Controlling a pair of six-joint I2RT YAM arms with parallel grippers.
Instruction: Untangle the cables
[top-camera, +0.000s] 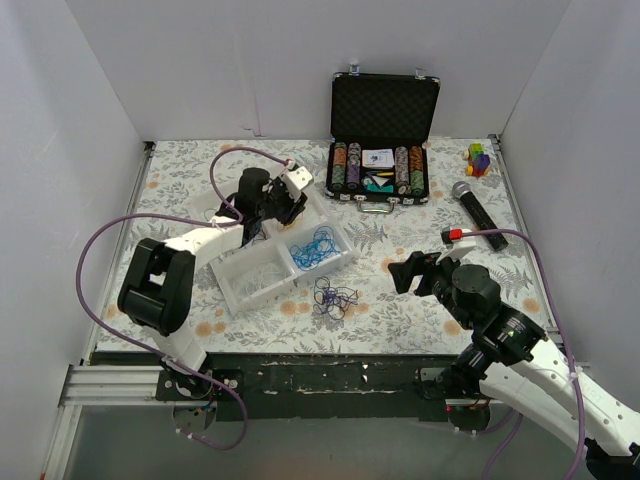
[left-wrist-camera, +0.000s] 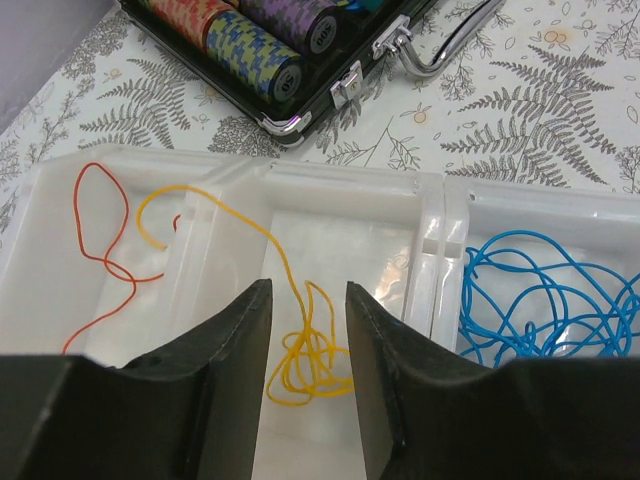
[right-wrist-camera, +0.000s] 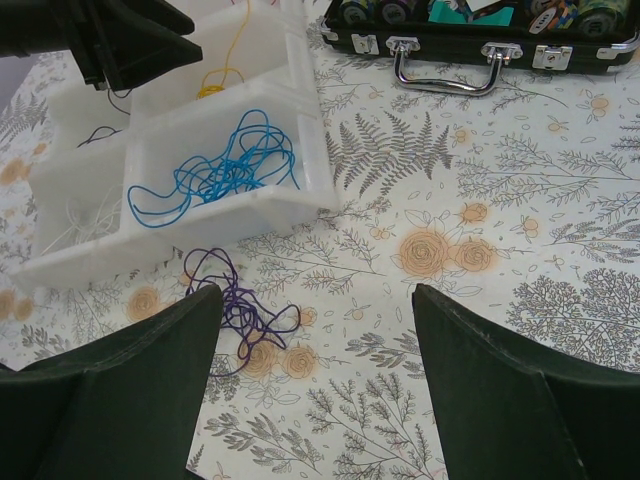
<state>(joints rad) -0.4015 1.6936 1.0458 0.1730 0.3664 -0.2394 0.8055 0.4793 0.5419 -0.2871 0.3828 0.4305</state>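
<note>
The left arm reaches forward from its base at the near left edge of the table (top-camera: 400, 312), its elbow raised and its wrist bent down over the far end of a white compartment tray (top-camera: 225, 290) that sits askew left of the table's centre. The left gripper (left-wrist-camera: 305, 295) hovers over a compartment with its jaws a little apart and clamped on nothing. The yellow cable (left-wrist-camera: 305, 365) lies on the compartment floor below the gap, one strand trailing up between the fingertips and over the divider to the left. Beyond that divider the orange cable (left-wrist-camera: 100, 230) lies in a loose loop, and across the double wall on the right the blue cable (left-wrist-camera: 530, 300) fills its own compartment in a slack heap. The right arm stretches from the near right corner toward the table's middle, forearm low and wrist level. The right gripper (right-wrist-camera: 312, 295) has its jaws spread wide with nothing between them, and it hovers over bare floral cloth. The purple cable (right-wrist-camera: 240, 310) lies knotted on the table just off the tray's near right corner, left of that gripper and apart from it. At the far edge an open black case (top-camera: 383, 100) shows rows of poker chips, its handle facing the tray. A microphone (top-camera: 480, 208) lies toward the right edge, and a small coloured block toy (top-camera: 479, 158) sits near the far right corner. In the top view the left wrist hides the tray's far compartments.
</note>
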